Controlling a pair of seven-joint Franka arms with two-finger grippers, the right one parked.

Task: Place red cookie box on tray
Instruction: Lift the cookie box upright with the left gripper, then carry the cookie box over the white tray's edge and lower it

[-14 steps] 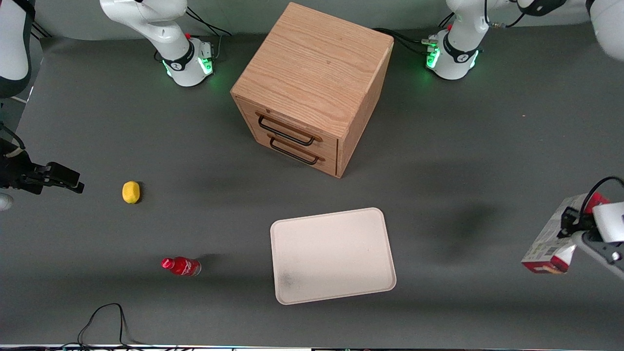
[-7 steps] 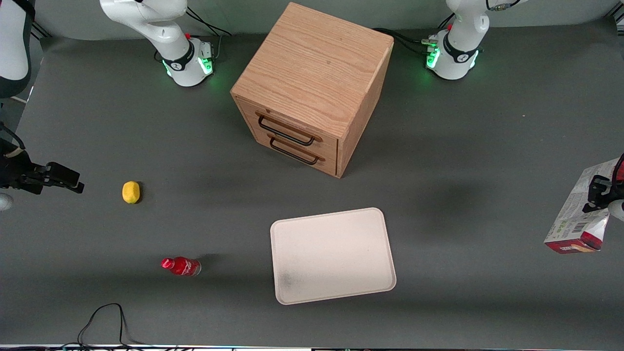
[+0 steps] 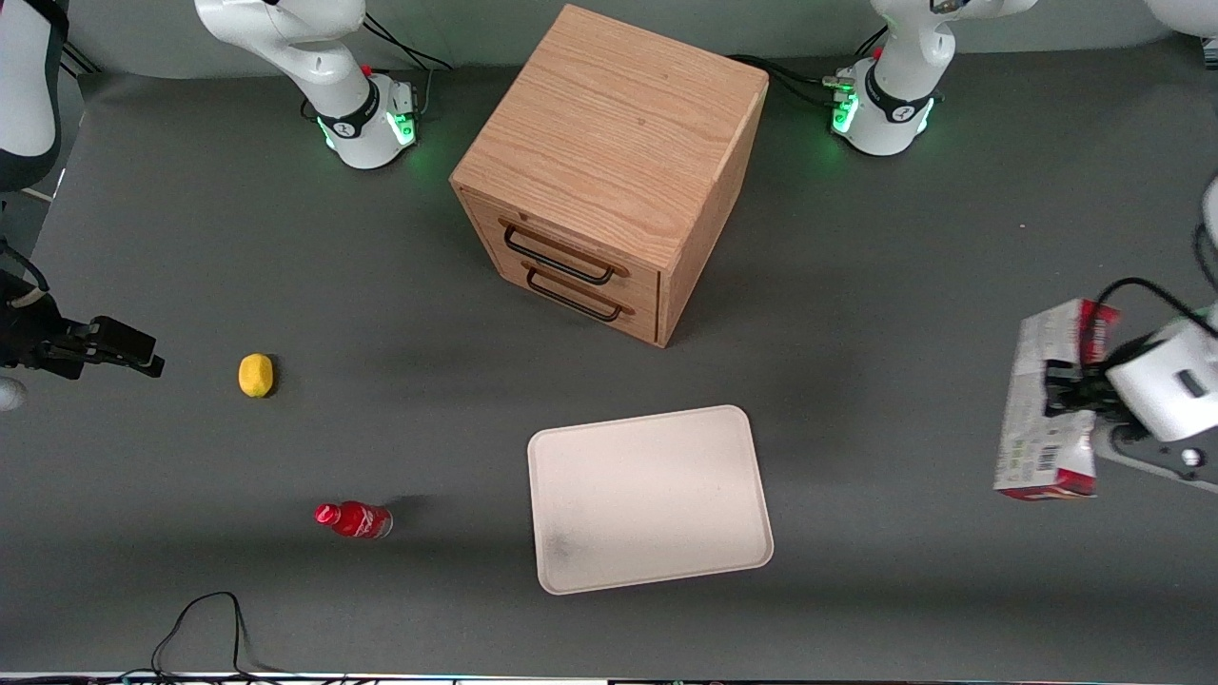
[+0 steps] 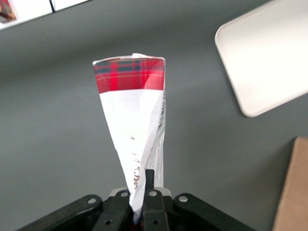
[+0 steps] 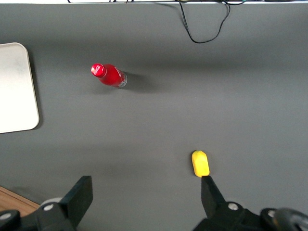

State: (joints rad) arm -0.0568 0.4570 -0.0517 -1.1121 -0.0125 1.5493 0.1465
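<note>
My left gripper [image 3: 1064, 392] is shut on the red cookie box [image 3: 1039, 430], a slim carton with red ends and white-grey faces, and holds it in the air at the working arm's end of the table. In the left wrist view the box [image 4: 134, 120] sticks out from between the closed fingers [image 4: 149, 180], its red tartan end farthest from the gripper [image 4: 142, 192]. The cream-white tray [image 3: 657, 514] lies flat on the grey table, well toward the parked arm's end from the box; a corner of the tray [image 4: 269, 57] shows in the left wrist view.
A wooden drawer cabinet [image 3: 609, 171] stands farther from the front camera than the tray. A small red bottle [image 3: 354, 519] and a yellow lemon [image 3: 255, 374] lie toward the parked arm's end. A black cable [image 3: 200, 623] loops at the table's near edge.
My gripper with the cookie box swung out toward the table's edge, then came back toward the tray; the box has turned more upright.
</note>
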